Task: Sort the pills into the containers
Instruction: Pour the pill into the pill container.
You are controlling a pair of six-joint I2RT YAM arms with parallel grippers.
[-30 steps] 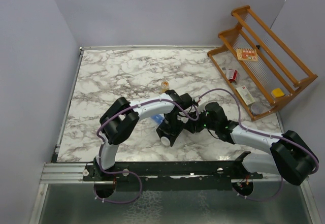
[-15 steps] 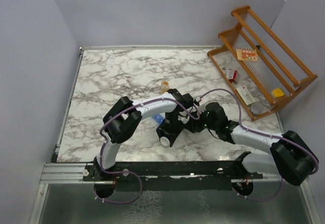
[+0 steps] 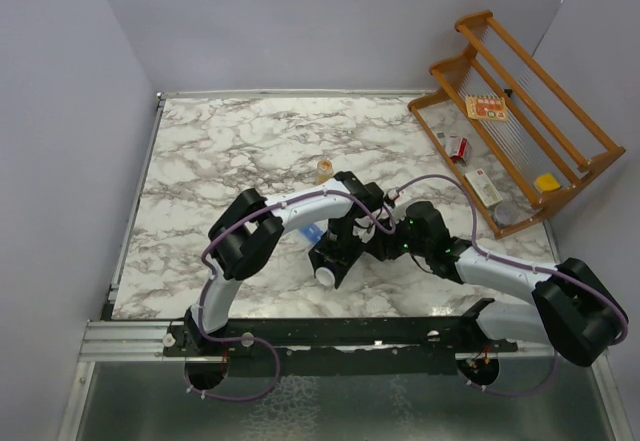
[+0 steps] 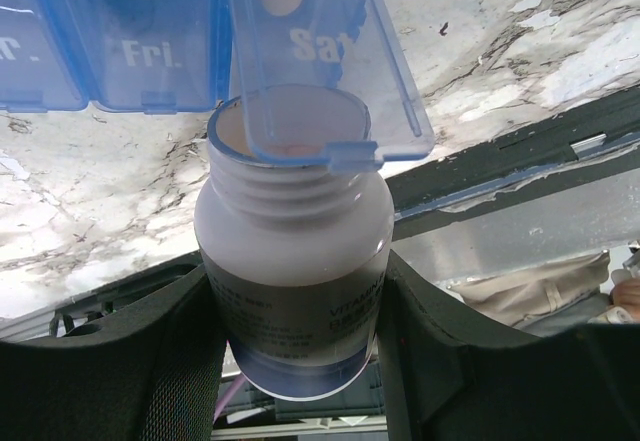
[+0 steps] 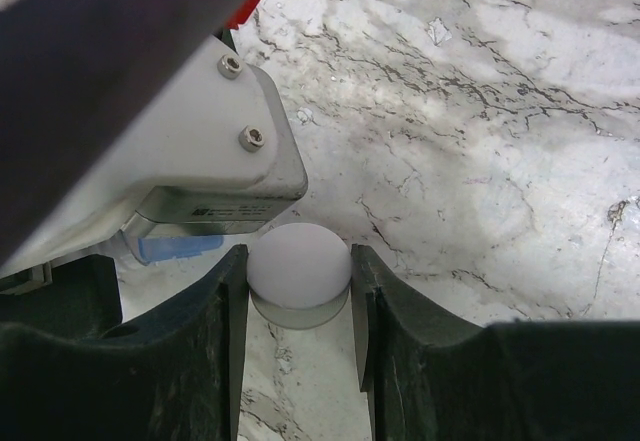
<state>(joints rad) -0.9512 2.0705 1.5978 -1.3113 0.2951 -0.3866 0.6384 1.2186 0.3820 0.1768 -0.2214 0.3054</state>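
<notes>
Your left end effector (image 4: 295, 311) gripped the open vitamin bottle (image 4: 290, 251), its mouth at the raised Sat lid (image 4: 320, 51) of the containers (image 4: 140, 51) on the worktop (image 4: 90, 201); your right end effector (image 5: 298, 301) pinched a white cap (image 5: 300, 259).

This is looking like a robotics lab test cell rather than a home. Plain lavender walls (image 3: 300, 21) are boxing in a marble-patterned desk (image 3: 220, 151) on three sides. Along the desk's near edge, an aluminium rail (image 3: 120, 339) is carrying a left arm (image 3: 290, 209) and a right arm (image 3: 505, 273), with purple cables (image 3: 445, 179) looping over them. At the desk's far right corner, a wooden rack (image 3: 560, 111) is holding small props.
</notes>
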